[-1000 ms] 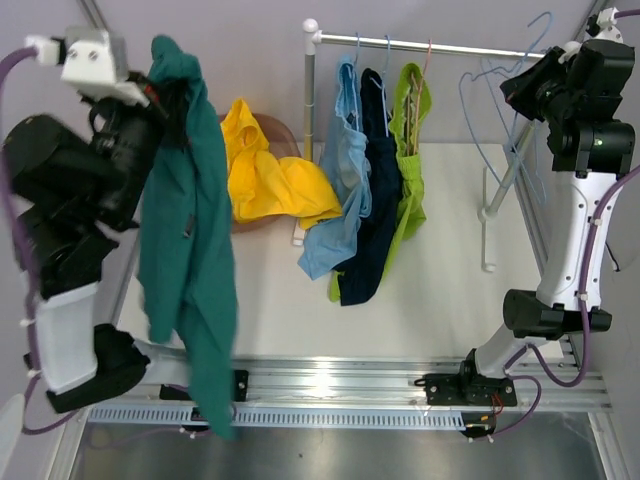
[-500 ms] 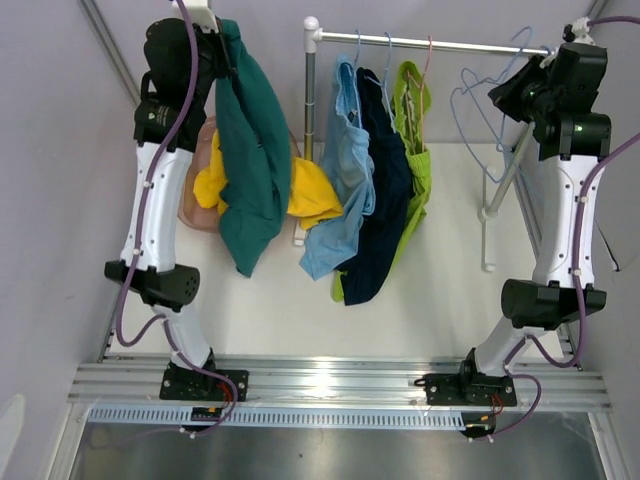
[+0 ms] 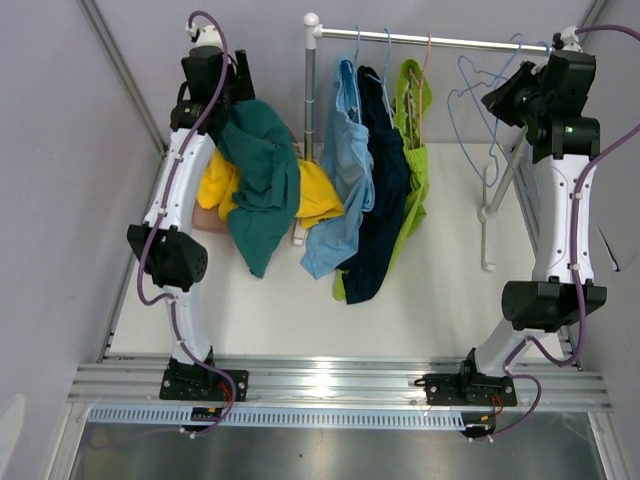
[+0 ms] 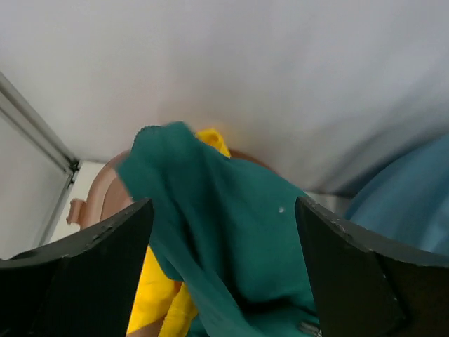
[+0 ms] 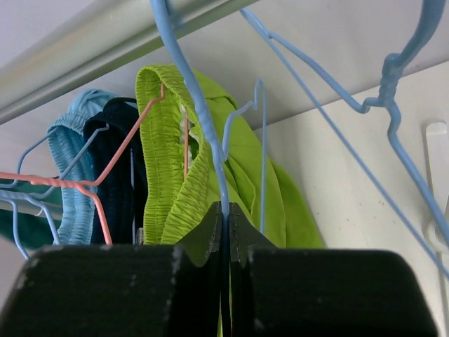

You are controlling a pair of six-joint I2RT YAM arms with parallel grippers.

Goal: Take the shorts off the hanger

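Observation:
The dark teal shorts [image 3: 262, 170] [image 4: 231, 246] lie draped over the bright yellow shorts [image 3: 318, 196] [image 4: 160, 298] at the far left. My left gripper [image 3: 216, 84] [image 4: 223, 210] hangs just above them, open wide, with the cloth free of both fingers. On the rail [image 3: 440, 42] hang light blue shorts [image 3: 350, 165] [image 5: 70, 158], navy shorts [image 3: 385, 200] [image 5: 119, 165] and lime green shorts [image 3: 416, 150] [image 5: 186, 165]. My right gripper [image 3: 497, 100] [image 5: 226, 219] is shut on the wire of an empty blue hanger [image 3: 470, 95] [image 5: 193, 98] at the rail's right end.
A tan basket [image 3: 208, 218] [image 4: 105, 188] holds the yellow and teal shorts. An orange hanger [image 5: 123, 144] carries the lime pair. The rack's left post [image 3: 310, 90] stands beside the basket, and its right leg [image 3: 497, 185] slants down to the table. Grey walls close in left and behind.
My left arm swung from the near left to the far left with the teal shorts, then its jaws opened and the shorts dropped onto the yellow pair. The right gripper kept its hold.

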